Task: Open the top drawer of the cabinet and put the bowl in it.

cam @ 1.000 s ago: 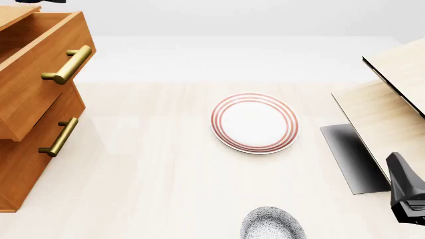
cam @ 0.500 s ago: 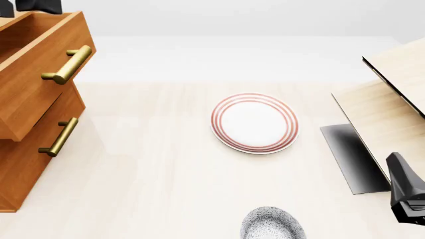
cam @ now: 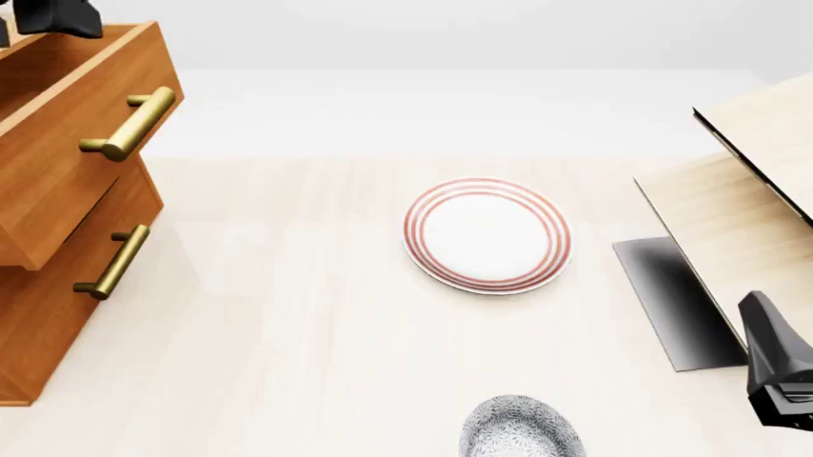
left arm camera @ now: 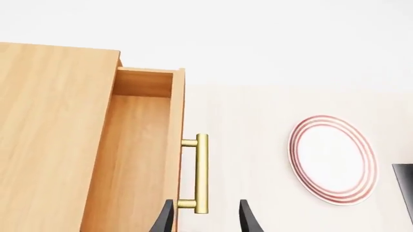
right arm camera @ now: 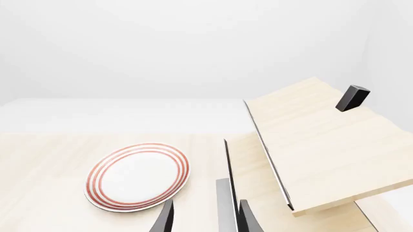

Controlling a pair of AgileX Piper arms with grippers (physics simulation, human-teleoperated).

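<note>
**A:** Where is the cabinet, and is the drawer out?

**B:** In the front view the orange-brown cabinet (cam: 51, 314) stands at the left edge of the pale bench (cam: 292, 362). Its top drawer (cam: 70, 133) is pulled out toward the middle of the bench, with its brass bar handle (cam: 128, 124) facing right. The left wrist view looks down into the drawer (left arm camera: 132, 154): a bare wooden box, open at the top.

**A:** And the bowl?

**B:** The speckled bowl (cam: 521, 428) sits on the bench at the near edge of the front view, partly cut off by the frame, well apart from the cabinet. Farther away than the bowl lies a flat white plate with red rings (cam: 486, 235).

**A:** What are the arms doing?

**B:** The left gripper (left arm camera: 203, 217) hangs above the drawer's front, near the handle (left arm camera: 200, 174). Its jaws stand apart, with one end of the bar showing between the two dark tips; they hold nothing. In the front view only a dark part of that arm (cam: 51, 16) shows at the top left corner. The right gripper (right arm camera: 203, 217) is near the bench's right side, its jaws also apart and empty. Beside it rises a pale light-wood structure (right arm camera: 316, 140) with a small dark block (right arm camera: 351, 97) on top.
</note>
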